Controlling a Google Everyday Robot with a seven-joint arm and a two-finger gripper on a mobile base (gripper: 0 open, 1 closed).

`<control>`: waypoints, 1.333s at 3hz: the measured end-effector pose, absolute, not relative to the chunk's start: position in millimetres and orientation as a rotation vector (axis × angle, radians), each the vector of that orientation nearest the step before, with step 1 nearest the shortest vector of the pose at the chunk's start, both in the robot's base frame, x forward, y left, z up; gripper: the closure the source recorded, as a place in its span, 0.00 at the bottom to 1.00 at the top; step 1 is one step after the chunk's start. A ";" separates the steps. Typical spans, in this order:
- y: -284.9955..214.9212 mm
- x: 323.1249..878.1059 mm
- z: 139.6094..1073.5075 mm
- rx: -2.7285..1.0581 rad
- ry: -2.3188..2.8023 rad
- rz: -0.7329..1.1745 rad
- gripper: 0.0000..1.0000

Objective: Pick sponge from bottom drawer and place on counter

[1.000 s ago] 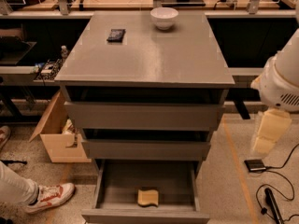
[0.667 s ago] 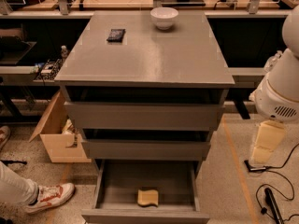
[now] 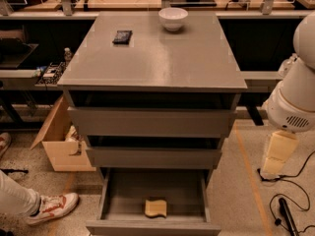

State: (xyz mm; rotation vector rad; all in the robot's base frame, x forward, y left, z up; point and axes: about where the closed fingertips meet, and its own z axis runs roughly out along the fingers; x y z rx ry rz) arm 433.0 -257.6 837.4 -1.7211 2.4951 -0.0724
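The pale-yellow sponge (image 3: 156, 207) lies flat near the front of the open bottom drawer (image 3: 113, 195), just right of its middle. The grey counter (image 3: 152, 58) tops the three-drawer cabinet. My gripper (image 3: 275, 155) hangs below the white arm at the right side of the cabinet, about level with the middle drawer. It is well to the right of the sponge and above it, touching nothing.
A white bowl (image 3: 173, 18) and a small black packet (image 3: 122, 36) sit at the back of the counter. A cardboard box (image 3: 59, 141) and a person's shoe (image 3: 51, 207) are on the floor at left. Cables (image 3: 288, 215) lie at right.
My arm and gripper have moved down and slightly left beside the cabinet. The sponge and drawers have not moved.
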 end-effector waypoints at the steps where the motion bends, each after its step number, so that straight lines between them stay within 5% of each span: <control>1: -268.1 421.5 787.0 -1.729 2.538 -0.041 0.00; 4: -217.2 431.9 720.4 -1.775 2.339 0.177 0.00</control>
